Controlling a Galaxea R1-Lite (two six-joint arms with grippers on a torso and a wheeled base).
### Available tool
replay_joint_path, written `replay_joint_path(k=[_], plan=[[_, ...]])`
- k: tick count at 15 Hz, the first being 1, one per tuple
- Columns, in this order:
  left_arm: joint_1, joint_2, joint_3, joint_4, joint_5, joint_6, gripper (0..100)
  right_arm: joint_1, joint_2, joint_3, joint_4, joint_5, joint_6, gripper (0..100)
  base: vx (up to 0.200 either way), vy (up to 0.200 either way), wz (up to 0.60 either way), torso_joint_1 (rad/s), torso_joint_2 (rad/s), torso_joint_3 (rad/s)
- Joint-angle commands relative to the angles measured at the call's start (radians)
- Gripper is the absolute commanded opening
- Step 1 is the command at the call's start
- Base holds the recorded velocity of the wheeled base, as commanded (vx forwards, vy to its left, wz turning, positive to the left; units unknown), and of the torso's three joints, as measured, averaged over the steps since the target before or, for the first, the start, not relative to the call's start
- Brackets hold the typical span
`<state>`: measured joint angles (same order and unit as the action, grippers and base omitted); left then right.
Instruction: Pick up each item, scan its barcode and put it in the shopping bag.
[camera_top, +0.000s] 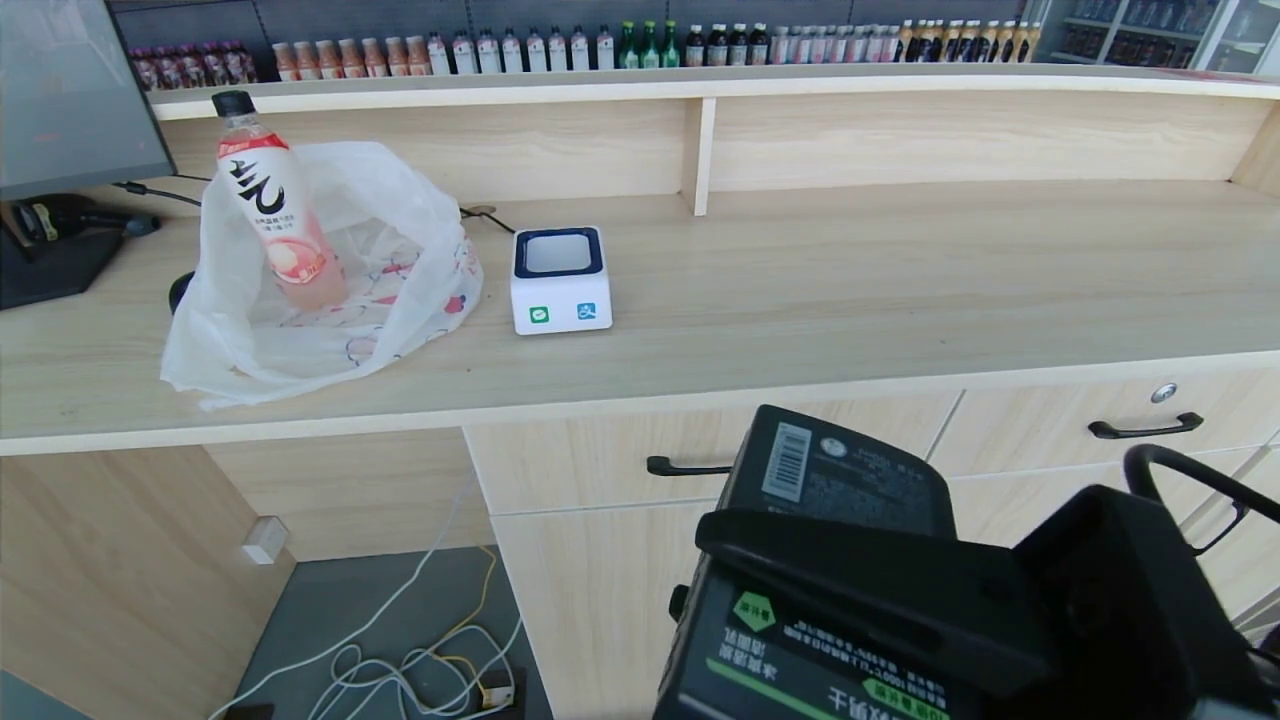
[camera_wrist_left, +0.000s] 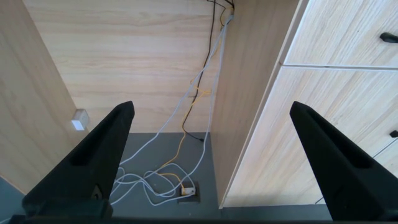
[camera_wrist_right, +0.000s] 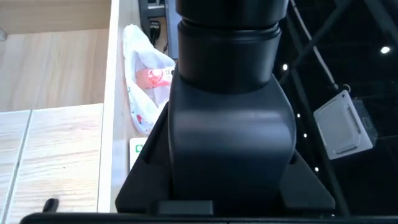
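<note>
A white plastic shopping bag (camera_top: 400, 290) lies open on the left of the wooden counter (camera_top: 850, 290), and a pink drink bottle (camera_top: 280, 210) stands upright in it. To its right sits the white barcode scanner (camera_top: 560, 278) with a dark blue top. My right gripper (camera_top: 790, 560) is low in front of the drawers, shut on a black package (camera_top: 850, 480) whose barcode label (camera_top: 787, 460) faces up. My left gripper (camera_wrist_left: 211, 112) hangs open under the counter with nothing between its fingers. The bag (camera_wrist_right: 144, 93) and bottle (camera_wrist_right: 152, 76) also appear in the right wrist view.
A monitor (camera_top: 70, 90) and a handheld scanner (camera_top: 70, 215) stand at the counter's far left. A raised shelf (camera_top: 700, 95) runs along the back. Drawers with black handles (camera_top: 1145, 428) are under the counter. Loose cables (camera_wrist_left: 174, 180) lie on the floor below.
</note>
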<state>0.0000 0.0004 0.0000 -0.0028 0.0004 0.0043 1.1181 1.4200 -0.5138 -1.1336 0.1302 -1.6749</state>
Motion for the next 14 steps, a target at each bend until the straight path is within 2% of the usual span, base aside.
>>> replay_joint_path(k=[1, 4, 10, 12, 14], plan=[[0.0, 0.0, 0.0, 0.0, 0.001, 0.0, 100, 0.003, 0.004, 0.011, -0.035, -0.001, -0.026, 0, 0.0, 0.0, 0.0, 0.0, 0.0, 0.0], [0.0, 0.0, 0.0, 0.0, 0.001, 0.0, 100, 0.003, 0.0, 0.005, -0.038, -0.001, -0.098, 0, 0.0, 0.0, 0.0, 0.0, 0.0, 0.0], [0.0, 0.0, 0.0, 0.0, 0.001, 0.0, 100, 0.003, -0.006, 0.008, -0.038, -0.004, -0.126, 0, 0.0, 0.0, 0.0, 0.0, 0.0, 0.0], [0.0, 0.0, 0.0, 0.0, 0.001, 0.0, 100, 0.003, -0.013, 0.012, -0.075, -0.004, -0.203, 0, 0.0, 0.0, 0.0, 0.0, 0.0, 0.0], [0.0, 0.0, 0.0, 0.0, 0.001, 0.0, 100, 0.003, -0.012, 0.021, -0.089, -0.004, -0.204, 0, 0.0, 0.0, 0.0, 0.0, 0.0, 0.0]])
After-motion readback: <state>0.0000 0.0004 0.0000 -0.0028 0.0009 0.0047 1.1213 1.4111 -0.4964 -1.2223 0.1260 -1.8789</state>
